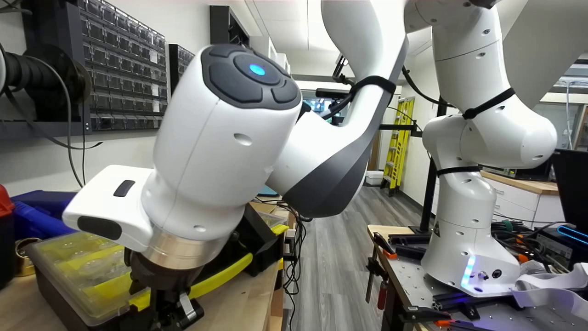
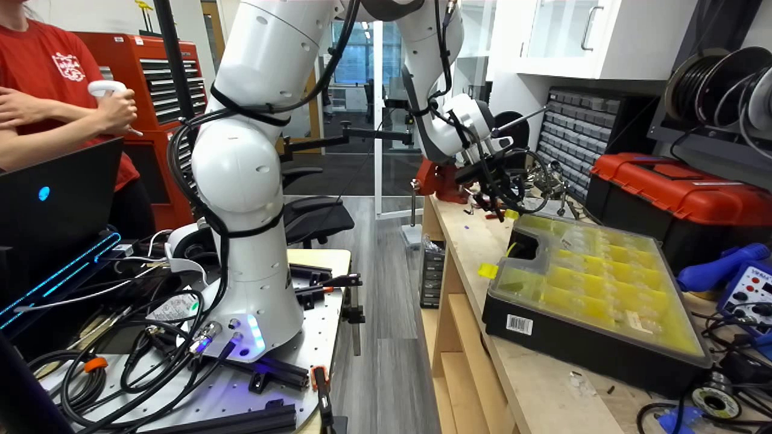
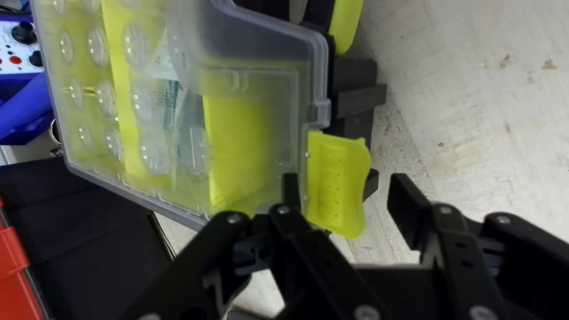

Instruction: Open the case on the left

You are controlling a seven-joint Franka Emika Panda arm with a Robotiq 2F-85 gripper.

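Observation:
The case (image 3: 262,53) is a wide black organizer with a clear lid and yellow bins. It lies on the workbench with its lid down, and shows in both exterior views (image 1: 87,266) (image 2: 603,271). My gripper (image 3: 344,186) is open at a front corner of the case. A yellow latch (image 3: 338,186) sticks outward between its fingers in the wrist view. The left finger overlaps the lid edge; contact cannot be told. The gripper also shows in both exterior views (image 1: 177,318) (image 2: 491,210). Another yellow latch (image 2: 488,270) sticks out at the front's other end.
A black toolbox with a red lid (image 2: 681,187) stands behind the case. A blue tool (image 2: 724,268) and a blue-white instrument (image 2: 751,301) lie beside it. A red vise (image 2: 440,181) stands farther along the bench. The yellow case handle (image 3: 344,24) is near the latch.

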